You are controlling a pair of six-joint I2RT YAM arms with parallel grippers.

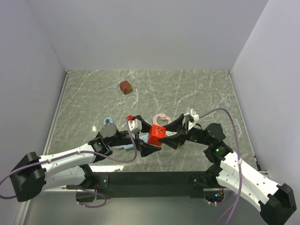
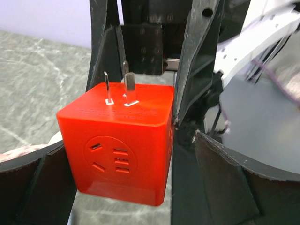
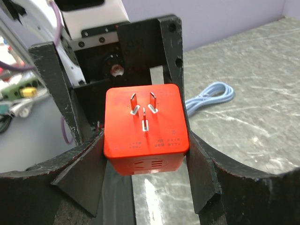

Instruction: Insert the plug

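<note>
Nearest, the right pincer (image 3: 143, 161) pinches the small bright red hard-plastic cube plug (image 3: 143, 131) by two smooth sides above the grey marbled tabletop (image 1: 187, 89); the left pincer (image 2: 126, 159) stands spread around it. Likely light, rigid, slick; avoid the metal prongs (image 3: 140, 104)

- The plug (image 3: 145, 126) is bright red all over. Its prongs are silver metal edged with thin white marks, and small pale lettering sits on the same face.
- The left claw (image 2: 126, 143) and the right claw (image 3: 146, 136) have matt black fingers (image 3: 79, 176), scuffed grey along the edges.
- The surface (image 1: 187, 93) is grey-green, marbled with thin white veins.
- A cube (image 1: 125, 87) is a darker brownish-red.
- One cable (image 3: 211, 96) is light blue; a coiled cable (image 1: 161, 119) is pale pink.
- The arms (image 1: 65, 161) are white with black joints and trail purple wires (image 1: 220, 110).
- The walls (image 1: 140, 33) are pale lilac-white.
</note>
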